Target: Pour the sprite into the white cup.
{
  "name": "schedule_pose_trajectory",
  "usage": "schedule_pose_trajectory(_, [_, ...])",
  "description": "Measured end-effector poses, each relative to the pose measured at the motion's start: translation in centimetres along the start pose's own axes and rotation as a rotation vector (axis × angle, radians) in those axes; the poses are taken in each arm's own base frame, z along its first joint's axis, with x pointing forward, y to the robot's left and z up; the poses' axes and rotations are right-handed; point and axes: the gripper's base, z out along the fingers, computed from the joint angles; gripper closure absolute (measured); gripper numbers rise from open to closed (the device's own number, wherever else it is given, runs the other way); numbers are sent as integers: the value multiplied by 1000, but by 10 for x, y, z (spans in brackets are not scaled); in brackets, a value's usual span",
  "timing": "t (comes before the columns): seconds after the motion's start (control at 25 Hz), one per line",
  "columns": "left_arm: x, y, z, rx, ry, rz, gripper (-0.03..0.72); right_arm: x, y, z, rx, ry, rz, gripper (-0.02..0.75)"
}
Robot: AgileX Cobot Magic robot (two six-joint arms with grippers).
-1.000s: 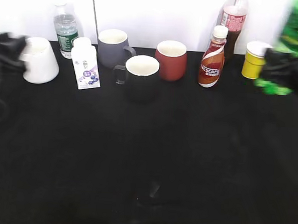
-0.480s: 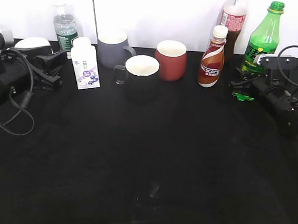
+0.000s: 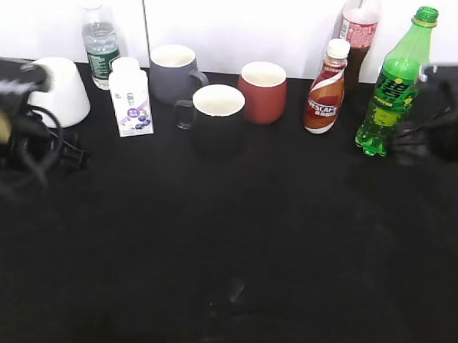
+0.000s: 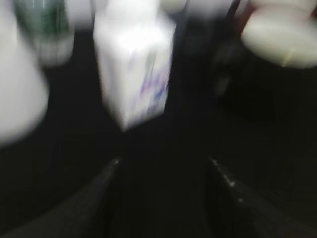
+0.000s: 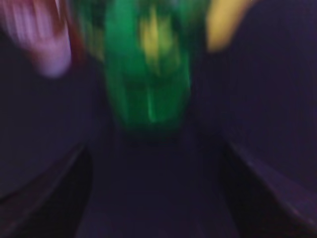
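The sprite [image 3: 395, 84] is standing upright and capped at the back right of the table [image 3: 233, 241], and the white cup [image 3: 60, 92] is sitting far off at the back left, and the grasp, carry and pour all seem to be done. The right tool [image 5: 158, 198] is facing the bottle with its jaws spread and nothing between them. The left tool [image 4: 163, 198] is likewise gaping empty near the cup, facing a small white carton [image 4: 134, 64].

sprite [image 3: 393, 88] — green, capped, upright, far right | white cup [image 3: 62, 92] — upright, far left
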Motion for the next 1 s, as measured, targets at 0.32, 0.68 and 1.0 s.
schedule_pose_trajectory(0.32, [-2, -19, -82, 68, 670, 137, 227, -22, 51, -104, -99, 520, -116, 157])
schedule_pose_trajectory(0.68, [134, 10, -288, 142, -258, 94, 176, 78, 17, -314, -158, -22, -112, 162])
schedule_pose_trajectory(1.0, [174, 13, -277, 151, -461, 82, 176, 167, 7, -297, -167, -157, -100, 164])
